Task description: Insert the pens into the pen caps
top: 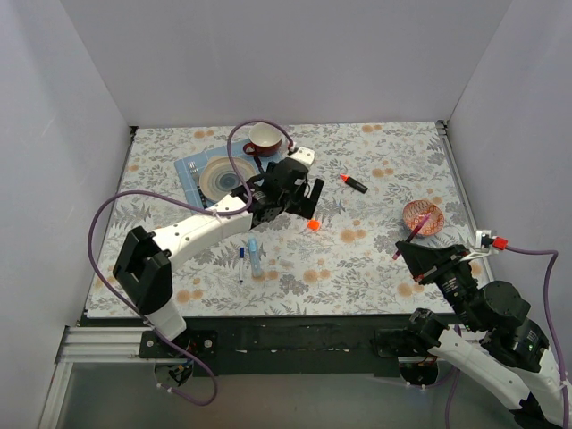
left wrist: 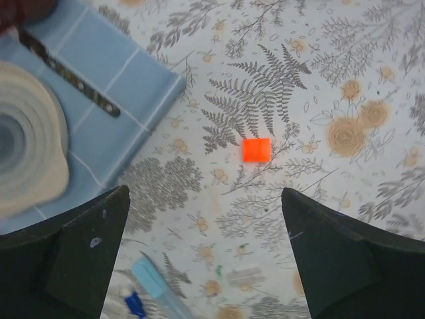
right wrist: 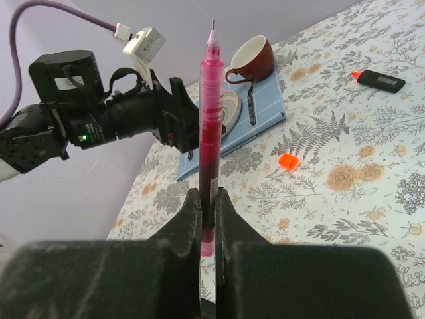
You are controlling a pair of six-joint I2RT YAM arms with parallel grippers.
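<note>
The left tool [left wrist: 204, 194] is hanging with jaws wide apart at a tilt, short of the orange cap [left wrist: 256, 149] and gripping nothing. The cap is lying on the worktop [top: 375, 259] near its middle, a little off-centre toward the tool's right finger. The tool is probably lining up this way so it can drop and pinch the cap.

The right tool [right wrist: 207, 199] is sitting at the near right, clamped on the lower barrel of the maroon pen [right wrist: 211, 113]. The pen is standing up out of the jaws with its fine tip free and pointing up and away. It is likely being held like this so a cap can go over the bare tip.

The pairing is looking doubtful, since the orange matches the tip of the black highlighter [top: 354, 183], which is lying far right of the cap and well apart from it.

The light-blue marker [top: 256, 256] and the white-and-blue pen [top: 241, 264] are lying side by side near the front, left of the cap. Both are capped as far as I can tell. I can't make out the blue caps for sure.

On the far left, a blue mat [left wrist: 126, 86] is carrying a plate [left wrist: 26, 139] and a dark cutlery piece [left wrist: 66, 73]. A cup [right wrist: 252, 58] is sitting at the mat's far edge. None of these are part of the job.
</note>
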